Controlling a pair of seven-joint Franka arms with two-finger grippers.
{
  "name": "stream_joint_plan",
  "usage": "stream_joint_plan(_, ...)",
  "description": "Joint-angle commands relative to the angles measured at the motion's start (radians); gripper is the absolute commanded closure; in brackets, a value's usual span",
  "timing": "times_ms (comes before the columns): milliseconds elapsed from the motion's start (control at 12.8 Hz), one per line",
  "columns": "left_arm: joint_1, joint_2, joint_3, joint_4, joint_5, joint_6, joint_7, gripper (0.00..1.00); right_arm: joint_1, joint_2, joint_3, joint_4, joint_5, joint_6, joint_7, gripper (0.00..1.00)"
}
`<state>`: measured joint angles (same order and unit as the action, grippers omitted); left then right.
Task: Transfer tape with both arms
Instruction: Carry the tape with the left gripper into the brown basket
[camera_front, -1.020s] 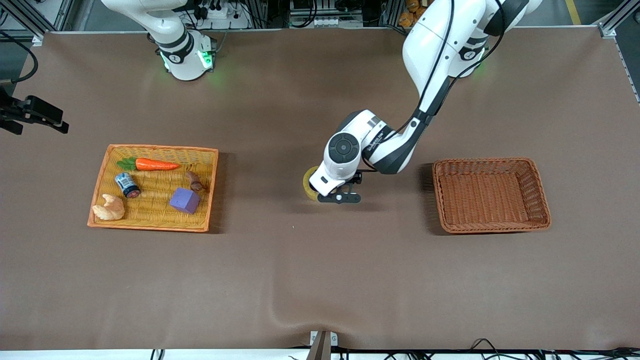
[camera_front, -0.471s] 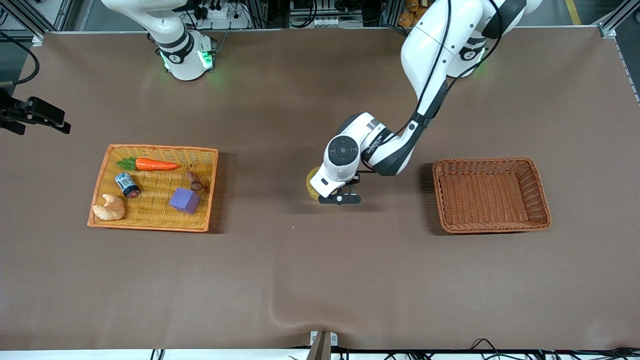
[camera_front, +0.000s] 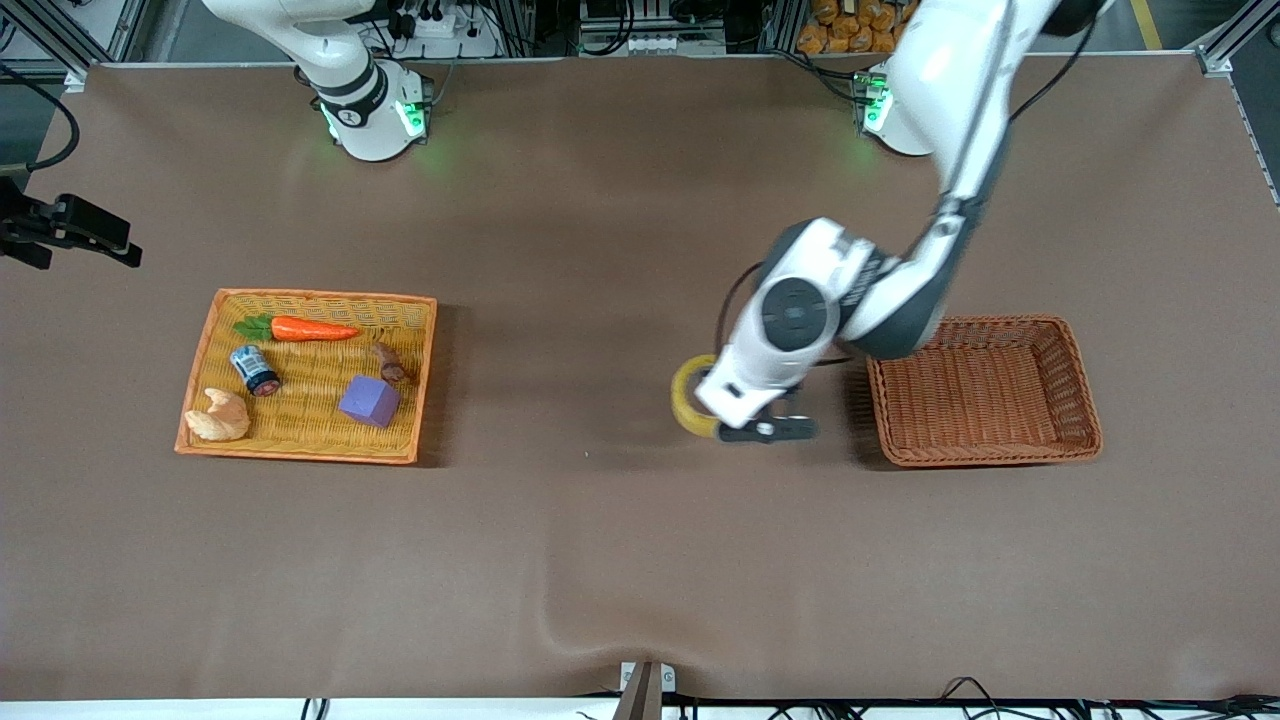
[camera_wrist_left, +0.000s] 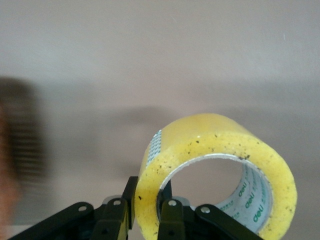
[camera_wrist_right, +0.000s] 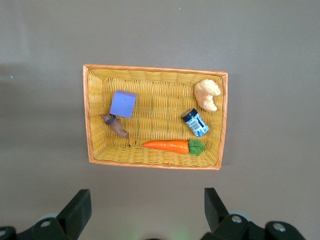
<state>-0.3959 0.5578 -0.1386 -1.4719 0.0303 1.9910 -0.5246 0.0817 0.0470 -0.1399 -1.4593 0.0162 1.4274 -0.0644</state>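
Swinging toward the brown basket, my left pincer has lifted the tape, clamped on its wall. Right pincer waits wide over the yellow tray. Drop-off looks close.

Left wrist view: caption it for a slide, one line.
Left gripper shut on the wall of the yellow tape roll, held up over the brown table.

White arms, black joints – green-lit bases, black tools.

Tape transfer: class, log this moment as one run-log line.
left gripper: shut on tape, over table | right gripper: open, waiting above yellow basket
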Motion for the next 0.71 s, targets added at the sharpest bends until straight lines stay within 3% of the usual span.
stream_joint_plan(0,0.118,-0.16,-0.015,-0.148,0.022,-0.005,0.157,1.0,-0.016,0.013,0.016,0.031,0.01,-0.022,0.009,0.0)
stream_joint_plan(392,0.432,-0.314,-0.016,-0.373,0.022,0.012,0.607,1.0,-0.022,0.014,0.014,0.034,0.013,-0.018,0.009,0.0)
stream_joint_plan(627,0.59,-0.309,-0.016,-0.539,0.022,0.22,0.792,1.0,-0.019,0.014,0.014,0.034,0.011,-0.019,0.009,0.0)
